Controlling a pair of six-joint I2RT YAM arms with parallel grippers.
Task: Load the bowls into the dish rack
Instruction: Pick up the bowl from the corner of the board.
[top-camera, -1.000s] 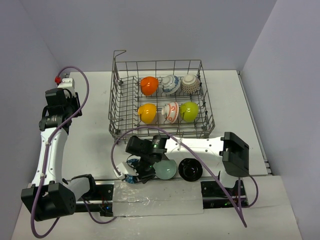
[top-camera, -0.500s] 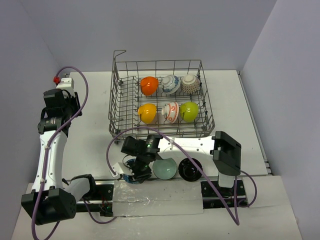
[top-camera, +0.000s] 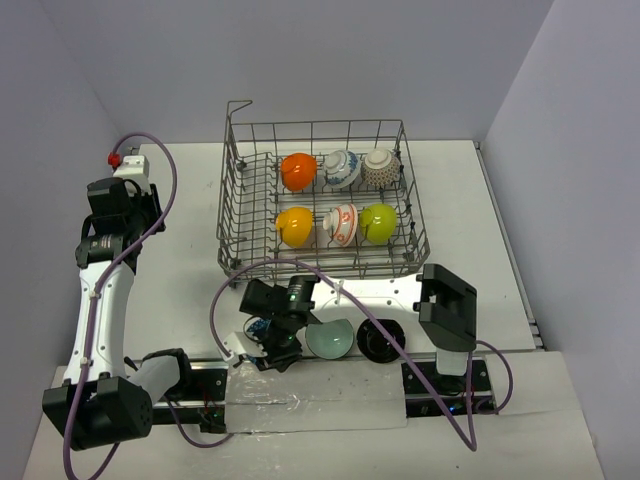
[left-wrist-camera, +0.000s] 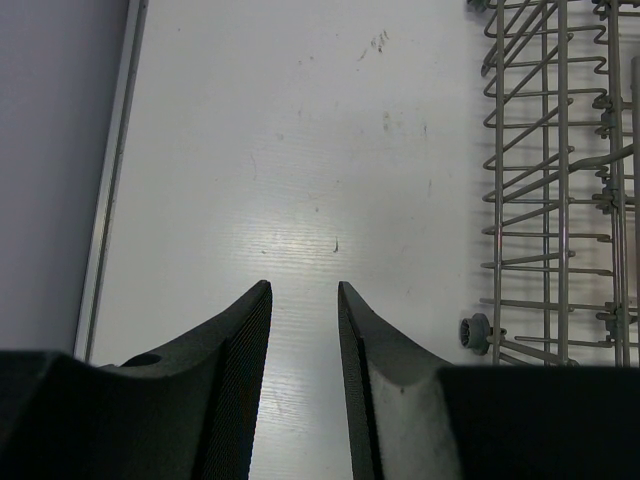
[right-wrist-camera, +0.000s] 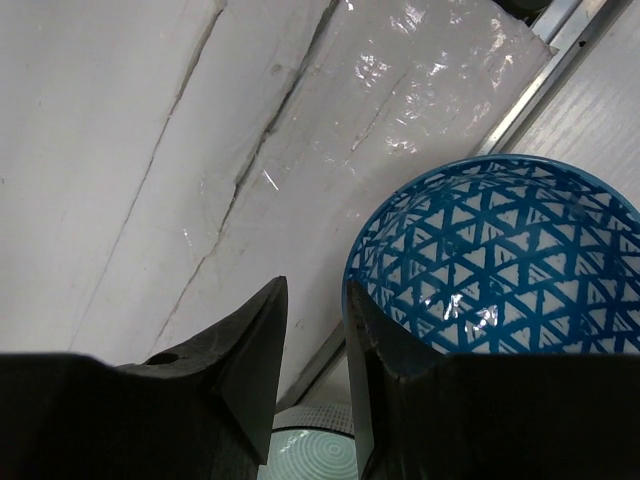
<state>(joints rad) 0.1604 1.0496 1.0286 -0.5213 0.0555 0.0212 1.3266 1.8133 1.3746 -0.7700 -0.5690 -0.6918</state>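
Observation:
The dish rack (top-camera: 320, 262) holds orange (top-camera: 298, 171), yellow (top-camera: 295, 226), lime green (top-camera: 378, 222) and three patterned bowls on their sides. On the table in front lie a pale teal bowl (top-camera: 330, 340), a black bowl (top-camera: 380, 340) and a blue-patterned bowl (right-wrist-camera: 500, 260), mostly hidden under my right wrist in the top view. My right gripper (right-wrist-camera: 315, 285) is open at that bowl's left rim, its right finger against the rim, nothing clamped. My left gripper (left-wrist-camera: 304, 290) hangs open and empty over bare table, left of the rack (left-wrist-camera: 560, 200).
A crinkled clear plastic sheet (top-camera: 315, 395) covers the near edge between the arm bases. A metal rail (right-wrist-camera: 560, 60) runs beside it. A purple cable (top-camera: 230, 290) loops off the right arm. Walls close in the table on the left and right.
My right arm has shifted slightly left, its gripper staying at the blue-patterned bowl. The left arm and all the bowls have stayed put.

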